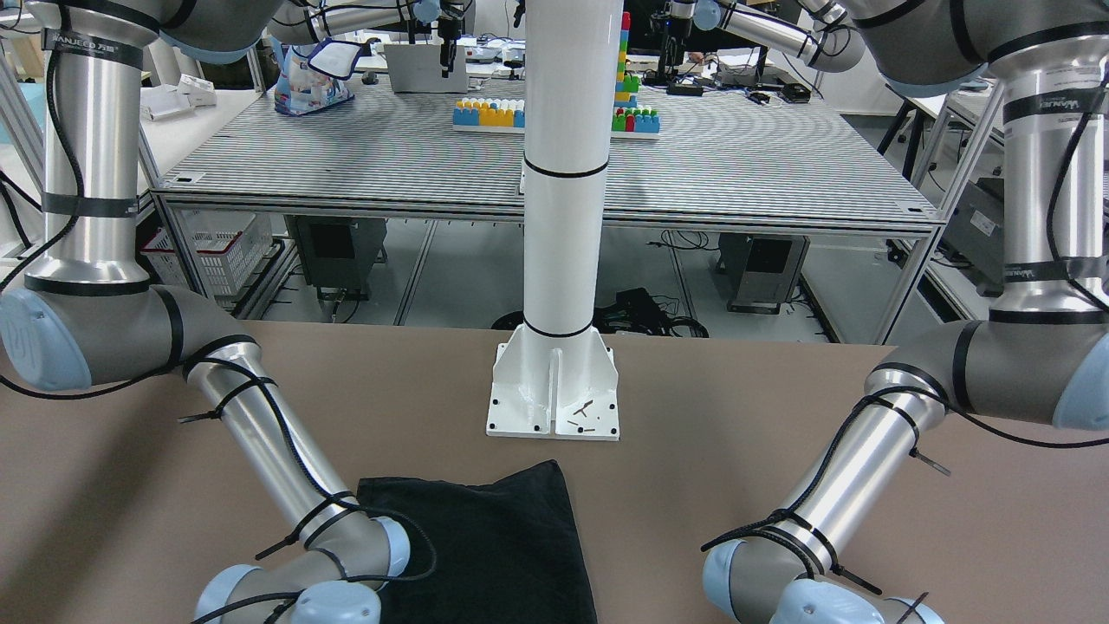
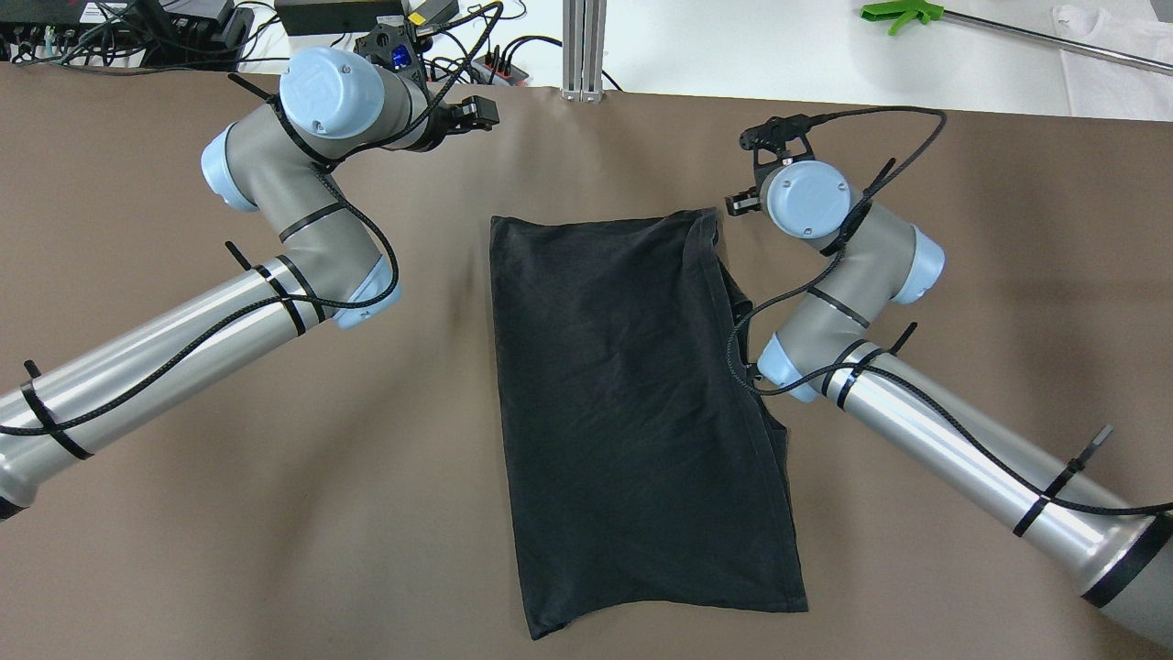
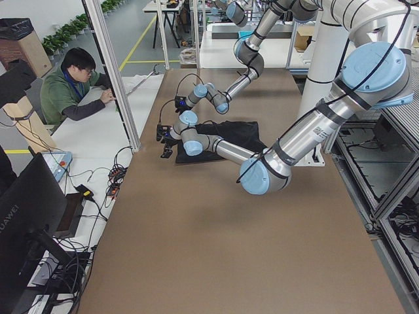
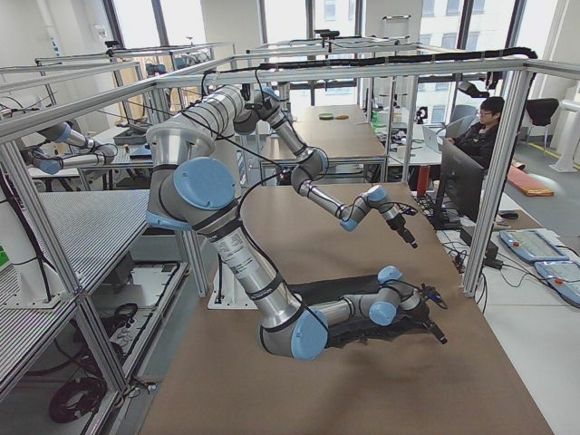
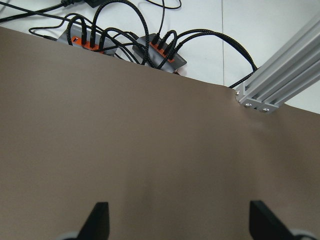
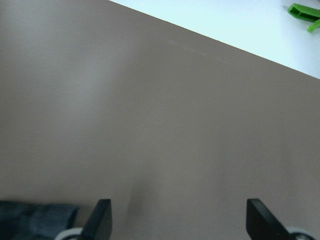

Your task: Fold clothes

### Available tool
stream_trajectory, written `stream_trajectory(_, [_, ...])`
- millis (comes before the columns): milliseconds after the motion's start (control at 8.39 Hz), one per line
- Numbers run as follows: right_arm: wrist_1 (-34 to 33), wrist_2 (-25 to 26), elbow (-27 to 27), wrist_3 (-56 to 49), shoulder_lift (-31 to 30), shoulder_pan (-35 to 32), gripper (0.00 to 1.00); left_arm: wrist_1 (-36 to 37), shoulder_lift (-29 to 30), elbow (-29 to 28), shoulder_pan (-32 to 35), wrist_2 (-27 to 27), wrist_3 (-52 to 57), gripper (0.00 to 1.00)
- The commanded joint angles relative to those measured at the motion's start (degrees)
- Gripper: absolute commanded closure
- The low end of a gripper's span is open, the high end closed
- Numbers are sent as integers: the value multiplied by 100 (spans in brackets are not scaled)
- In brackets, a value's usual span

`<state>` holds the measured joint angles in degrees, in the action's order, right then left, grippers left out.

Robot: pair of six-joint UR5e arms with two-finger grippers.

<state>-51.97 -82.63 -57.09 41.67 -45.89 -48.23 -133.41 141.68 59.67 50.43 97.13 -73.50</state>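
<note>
The clothes (image 2: 632,403) are one black fabric piece lying flat in a long rectangle mid-table, with a doubled edge along its right side. In the front-facing view the clothes (image 1: 485,537) lie just before the white pillar's base plate (image 1: 554,407). My left gripper (image 2: 476,112) hovers near the table's far edge, left of the fabric and apart from it. It stands open (image 5: 182,222) over bare brown table. My right gripper (image 2: 740,202) sits just off the fabric's far right corner. It is open (image 6: 180,220) and empty, with a bit of the black fabric (image 6: 35,217) beside its left finger (image 6: 100,217).
Cable hubs (image 5: 155,50) and an aluminium profile (image 5: 280,75) line the far table edge. A green-handled tool (image 2: 903,13) lies on the white bench beyond. A seated person (image 3: 75,88) works at that bench. Brown tabletop (image 2: 229,477) spreads on both sides of the fabric.
</note>
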Motion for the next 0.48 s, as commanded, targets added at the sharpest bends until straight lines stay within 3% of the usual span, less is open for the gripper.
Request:
stream_trajectory(0, [73, -786, -118, -282, -131, -458, 5, 17, 27, -8, 89, 42, 46, 0])
stream_trajectory(358, [-67, -1315, -812, 568, -148, -450, 5, 17, 70, 1, 143, 104, 47, 0])
